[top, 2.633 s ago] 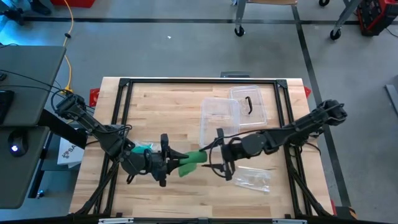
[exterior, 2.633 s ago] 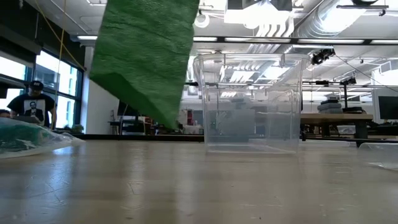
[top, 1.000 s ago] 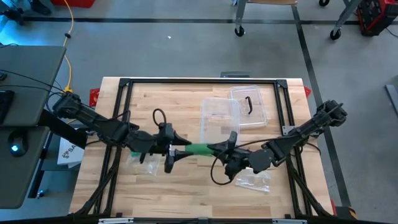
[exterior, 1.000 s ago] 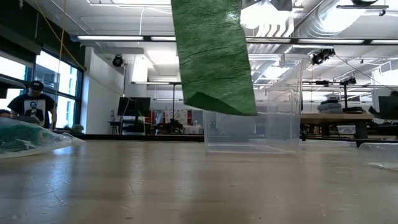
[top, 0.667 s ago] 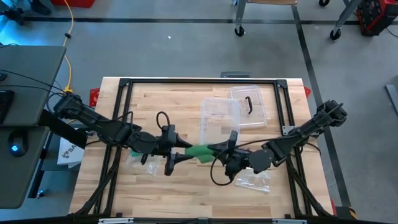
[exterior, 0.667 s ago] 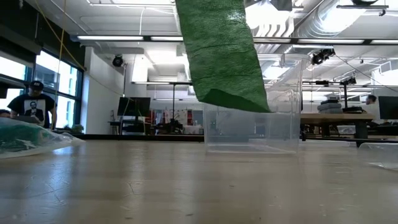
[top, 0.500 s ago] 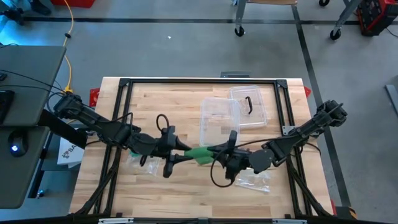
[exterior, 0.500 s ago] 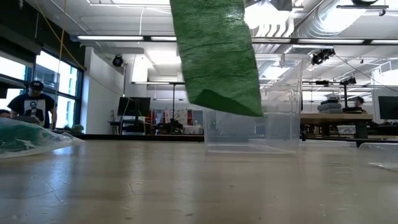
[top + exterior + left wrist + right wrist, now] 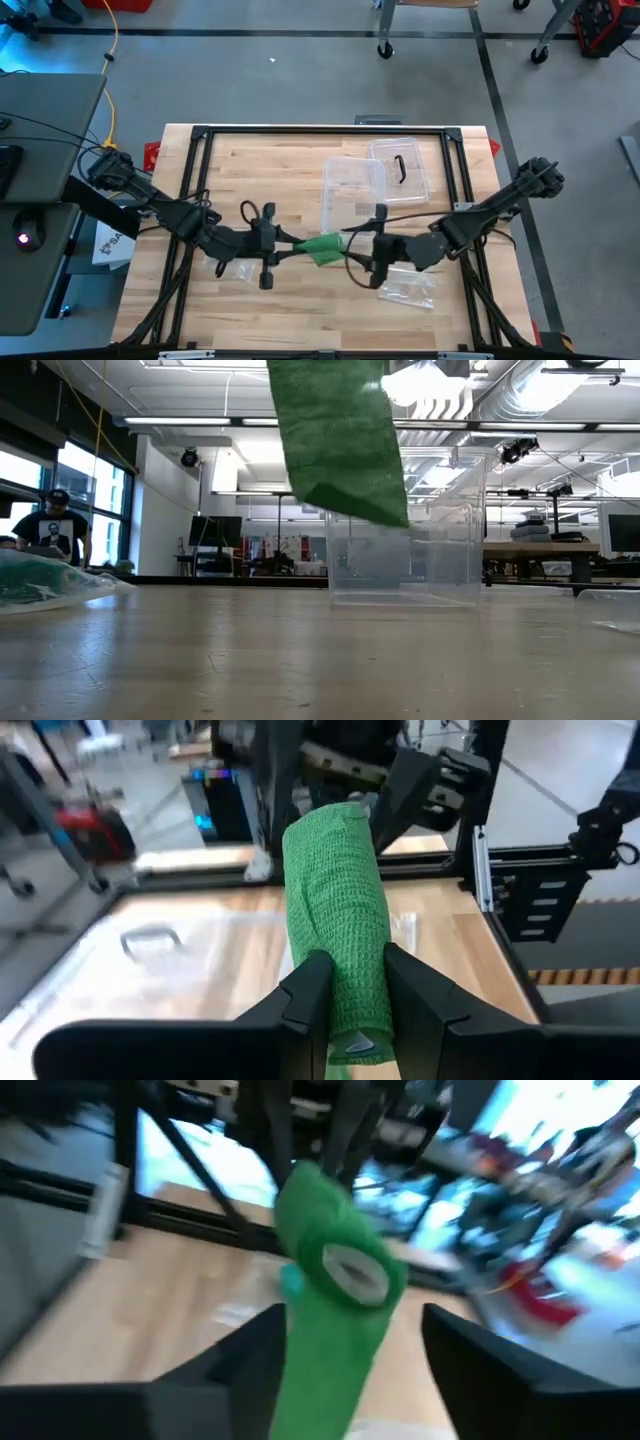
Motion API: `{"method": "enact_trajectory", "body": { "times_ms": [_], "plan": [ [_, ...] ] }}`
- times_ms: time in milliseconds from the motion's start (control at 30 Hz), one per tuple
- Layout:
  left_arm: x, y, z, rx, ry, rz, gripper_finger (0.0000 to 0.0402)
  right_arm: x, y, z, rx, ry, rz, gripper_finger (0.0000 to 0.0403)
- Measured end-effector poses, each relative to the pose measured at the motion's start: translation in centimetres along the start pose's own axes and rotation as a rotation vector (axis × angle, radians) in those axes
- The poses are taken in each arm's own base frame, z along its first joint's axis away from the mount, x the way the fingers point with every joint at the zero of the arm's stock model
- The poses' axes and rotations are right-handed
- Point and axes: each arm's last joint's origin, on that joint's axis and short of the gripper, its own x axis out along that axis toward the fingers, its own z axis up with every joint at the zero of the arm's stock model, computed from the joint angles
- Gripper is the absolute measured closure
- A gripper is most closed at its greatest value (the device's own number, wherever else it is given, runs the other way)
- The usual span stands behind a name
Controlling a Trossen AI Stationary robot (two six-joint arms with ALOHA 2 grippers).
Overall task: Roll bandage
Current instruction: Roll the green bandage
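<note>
A green bandage point(image 9: 322, 247) is held in the air over the middle of the table, partly wound into a roll point(image 9: 335, 890) on a pale core. Its loose end hangs down as a flat strip point(image 9: 340, 440), clear of the table. My left gripper point(image 9: 292, 243) is shut on the roll from the left. My right gripper point(image 9: 352, 248) faces the roll's other end point(image 9: 350, 1270) from the right. Its fingers are open and stand wide on either side of the green cloth. I cannot tell whether they touch it. My left gripper pinches the roll between its two fingers at the end nearest it point(image 9: 345, 1010), one finger on each side. The fingers come level from the table's left and lie along the roll. The roll is lifted clear and sticks out toward my right gripper.
A clear plastic box point(image 9: 352, 190) and its lid point(image 9: 400, 165) lie at the far middle of the table. A clear bag point(image 9: 410, 288) lies under my right arm and a packet point(image 9: 225, 265) under my left. A person point(image 9: 50, 525) stands in the room beyond.
My left gripper has turned about its own axis with the roll and moved slightly toward the table's far side. My right gripper has backed slightly toward the right edge. The hanging strip has swung toward the right in the low view, and its lower edge has risen a little.
</note>
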Motion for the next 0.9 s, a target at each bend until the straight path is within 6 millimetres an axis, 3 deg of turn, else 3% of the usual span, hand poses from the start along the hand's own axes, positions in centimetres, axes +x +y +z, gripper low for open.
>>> {"method": "enact_trajectory", "body": {
  "times_ms": [167, 300, 533, 900],
  "plan": [
    [-0.3, -0.4, 0.9, 0.173, -0.025, 0.002, 0.0334, -0.3, -1.5, 0.2, 0.171, 0.003, 0.170, 0.0119],
    [0.3, -0.9, 0.4, 0.324, 0.010, 0.057, 0.0334, 0.8, -2.2, 0.3, 0.261, -0.019, 0.209, 0.0101],
    [1.5, -2.5, -1.4, 0.523, 0.096, 0.184, 0.0334, 1.4, -3.0, 0.1, 0.302, -0.012, 0.191, 0.0102],
    [1.4, -2.9, -1.1, 0.576, 0.062, 0.185, 0.0333, 3.3, -2.9, -1.0, 0.358, 0.033, 0.269, 0.0145]
  ]
}}
